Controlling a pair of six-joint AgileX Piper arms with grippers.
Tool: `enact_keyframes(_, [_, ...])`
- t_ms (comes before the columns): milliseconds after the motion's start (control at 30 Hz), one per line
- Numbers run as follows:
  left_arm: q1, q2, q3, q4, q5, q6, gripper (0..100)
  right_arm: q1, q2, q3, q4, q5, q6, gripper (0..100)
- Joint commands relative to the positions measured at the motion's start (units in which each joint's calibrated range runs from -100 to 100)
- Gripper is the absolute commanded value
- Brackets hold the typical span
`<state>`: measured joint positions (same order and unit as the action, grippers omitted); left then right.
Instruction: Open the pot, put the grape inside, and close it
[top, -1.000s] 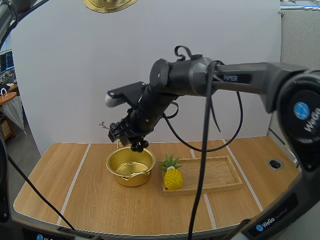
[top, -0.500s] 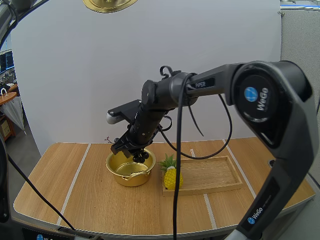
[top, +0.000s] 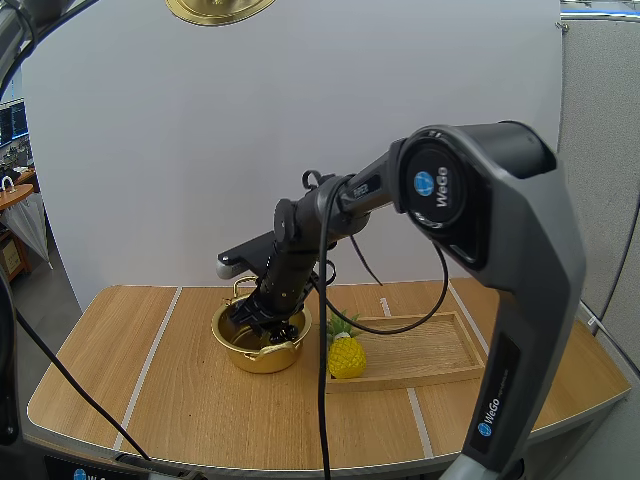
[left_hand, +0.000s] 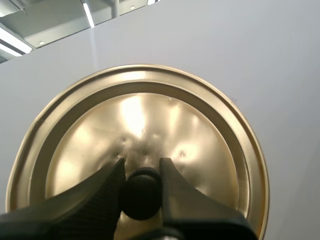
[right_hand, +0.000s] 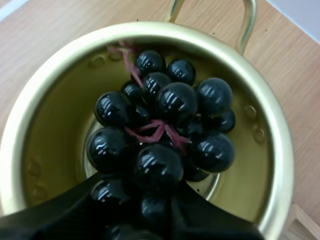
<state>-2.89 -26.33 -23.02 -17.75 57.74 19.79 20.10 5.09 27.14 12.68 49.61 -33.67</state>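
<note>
The open golden pot (top: 255, 358) stands on the table left of centre. My right gripper (top: 264, 322) reaches down into it, shut on a bunch of dark grapes (right_hand: 160, 130). In the right wrist view the grapes hang inside the pot's rim (right_hand: 272, 135), low over its bottom, with my fingers (right_hand: 65, 210) closed around the bunch's near end. The golden lid (top: 220, 8) is held high above the table. In the left wrist view my left gripper (left_hand: 141, 166) pinches the lid's black knob (left_hand: 141, 196), and the lid's top face (left_hand: 200, 135) spreads beyond it.
A toy pineapple (top: 346, 354) stands at the left end of a wooden tray (top: 440, 350), just right of the pot. The right arm stretches over the tray and the table's middle. Bare wood lies left of the pot and in front of it.
My right gripper has come down with the grapes, from above the pot's rim to inside the pot. The lid has stayed up high.
</note>
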Motion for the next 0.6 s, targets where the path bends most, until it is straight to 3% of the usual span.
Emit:
enact_keyframes(0, [-0.11,-0.39,-0.48,-0.29,-2.77,-0.37,0,0.05,1.07,-0.43,-0.46,-3.46,-0.18,0])
enact_keyframes(567, [-0.11,-0.39,-0.48,-0.29,-2.77,-0.37,0,0.05,6.51,-5.14,-0.22,-4.15,-0.18,0])
